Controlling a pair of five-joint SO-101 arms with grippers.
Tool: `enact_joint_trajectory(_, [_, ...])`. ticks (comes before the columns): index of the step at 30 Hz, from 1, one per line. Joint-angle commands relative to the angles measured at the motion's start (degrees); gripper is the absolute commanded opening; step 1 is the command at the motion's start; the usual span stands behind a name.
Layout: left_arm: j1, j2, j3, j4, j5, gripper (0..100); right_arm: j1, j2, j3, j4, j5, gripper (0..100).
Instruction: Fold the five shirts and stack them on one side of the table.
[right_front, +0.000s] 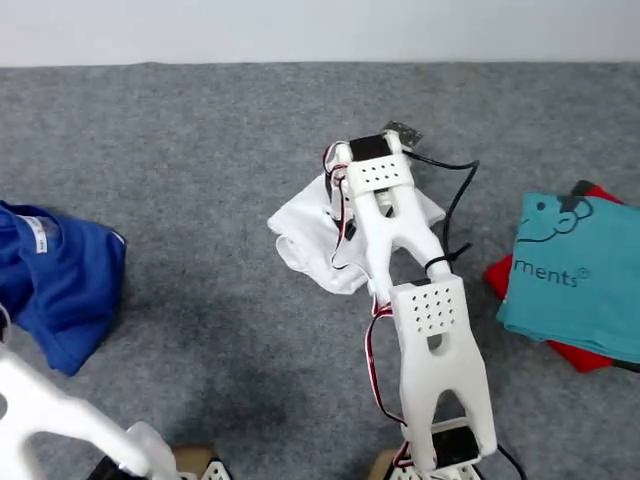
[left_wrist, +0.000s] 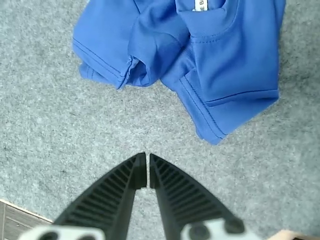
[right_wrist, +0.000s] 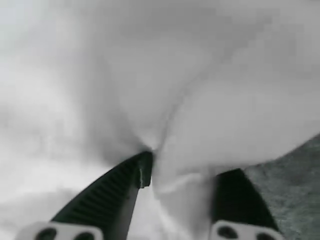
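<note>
A crumpled white shirt (right_front: 305, 235) lies in the middle of the grey table (right_front: 200, 140). My right arm stretches over it, and my right gripper (right_wrist: 185, 170) is closing on a bunch of the white shirt (right_wrist: 200, 100), whose folds run in towards the fingers (right_wrist: 132, 177). A crumpled blue shirt (right_front: 60, 280) lies at the left edge. My left gripper (left_wrist: 148, 167) hangs shut and holds nothing, a little short of the blue shirt (left_wrist: 210, 60). At the right, a folded teal shirt (right_front: 575, 275) rests on a red shirt (right_front: 502, 274).
The left arm's white link (right_front: 50, 410) crosses the near left corner. Black and red cables (right_front: 455, 205) trail from the right arm beside the white shirt. Bare grey table lies between the blue and white shirts and along the far side.
</note>
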Motion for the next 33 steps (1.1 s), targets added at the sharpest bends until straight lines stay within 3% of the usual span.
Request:
enact_joint_trajectory(1, [0.44, -1.14, -0.31, -2.11, -0.35, 2, 1.1, 2.15, -0.18, -0.13, 1.05, 8.4])
enact_joint_trajectory(4, [0.44, -1.14, -0.31, -2.64, -0.35, 2, 3.47, 1.8, -0.44, 0.04, 3.6, 0.2])
enact_joint_trajectory(13, [0.44, -1.14, -0.31, -2.9, -0.35, 2, 7.52, -5.58, -10.11, 10.33, 18.81, 0.9])
enact_joint_trajectory(20, [0.44, -1.14, -0.31, -2.9, -0.35, 2, 13.85, -18.68, -3.87, 10.24, 35.25, 0.8])
enact_joint_trajectory(28, [0.44, -1.14, -0.31, -2.9, -0.35, 2, 21.93, -38.55, 9.05, 10.07, 46.07, 0.8])
enact_joint_trajectory(33, [0.44, -1.14, -0.31, -2.9, -0.35, 2, 29.49, -42.15, 11.87, 9.98, 53.27, 0.8])
